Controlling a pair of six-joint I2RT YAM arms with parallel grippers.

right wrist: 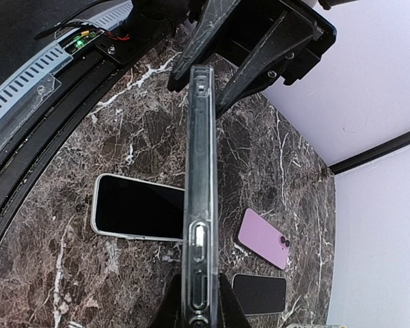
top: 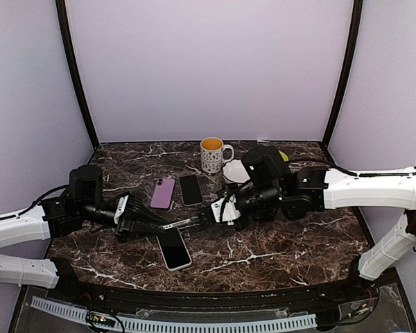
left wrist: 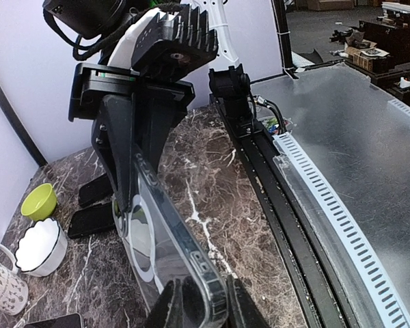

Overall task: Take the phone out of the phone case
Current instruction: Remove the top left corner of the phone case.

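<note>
Empty clear phone case (right wrist: 199, 157) hangs pinched between left end effector (left wrist: 203, 307) and right end effector (right wrist: 197, 309).

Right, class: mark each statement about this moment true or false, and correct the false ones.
1. The right gripper is shut on the clear case. True.
2. The clear case lies flat on the table. False: it is held on edge above the table, with the left gripper at its other end.
3. A purple phone and a black phone lie side by side. True.
4. The mug stands at the near edge, by the arm bases. False: it stands at the far side, next to the white bowl.
5. A white-edged phone lies on the table, screen up. True.
</note>
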